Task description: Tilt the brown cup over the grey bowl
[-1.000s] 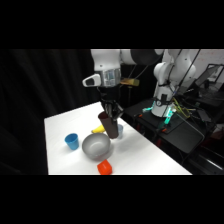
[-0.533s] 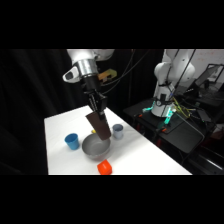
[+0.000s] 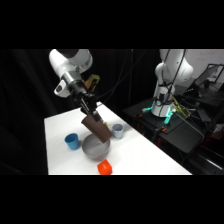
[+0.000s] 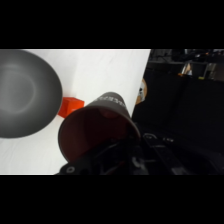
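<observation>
The end effector (image 3: pixel 89 114) grips the brown cup (image 3: pixel 96 127) near its upper end and holds it in the air, strongly tilted, with the lower end above the grey bowl (image 3: pixel 94 148). In the side view the cup leans from upper left to lower right, and its low end overlaps the far rim of the bowl. The bowl stands on the white tabletop (image 3: pixel 140 155). A small blue cup (image 3: pixel 72 141) stands just beside the bowl on its left, a small pale cup (image 3: pixel 117 131) is near it on the right, and an orange-red block (image 3: pixel 104 168) lies in front of it. In the wrist view the open mouth of the brown cup (image 4: pixel 97 130) fills the middle, the bowl (image 4: pixel 25 95) is at the left, and the orange-red block (image 4: pixel 71 106) shows between them
</observation>
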### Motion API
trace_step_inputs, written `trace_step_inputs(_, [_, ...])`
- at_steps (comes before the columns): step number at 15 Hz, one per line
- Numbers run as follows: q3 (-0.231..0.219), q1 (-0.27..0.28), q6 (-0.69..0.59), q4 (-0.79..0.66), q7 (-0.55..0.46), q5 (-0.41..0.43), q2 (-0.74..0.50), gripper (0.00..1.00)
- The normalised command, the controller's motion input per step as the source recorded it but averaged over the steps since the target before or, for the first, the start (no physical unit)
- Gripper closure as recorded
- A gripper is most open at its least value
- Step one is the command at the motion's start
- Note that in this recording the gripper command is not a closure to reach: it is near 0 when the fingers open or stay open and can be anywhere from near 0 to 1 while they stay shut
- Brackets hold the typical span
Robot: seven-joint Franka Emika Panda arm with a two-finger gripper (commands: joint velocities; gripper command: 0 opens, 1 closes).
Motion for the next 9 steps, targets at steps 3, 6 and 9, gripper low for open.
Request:
trace_step_inputs(3, [0.052, -0.186, -0.64, 0.55, -0.13, 0.346, 0.37, 0.11])
trace_step_inputs(6, [0.017, -0.090, -0.44, 0.42, -0.04, 0.268, 0.27, 0.11])
trace_step_inputs(9, [-0.009, -0.010, -0.28, 0.29, 0.01, 0.190, 0.14, 0.11])
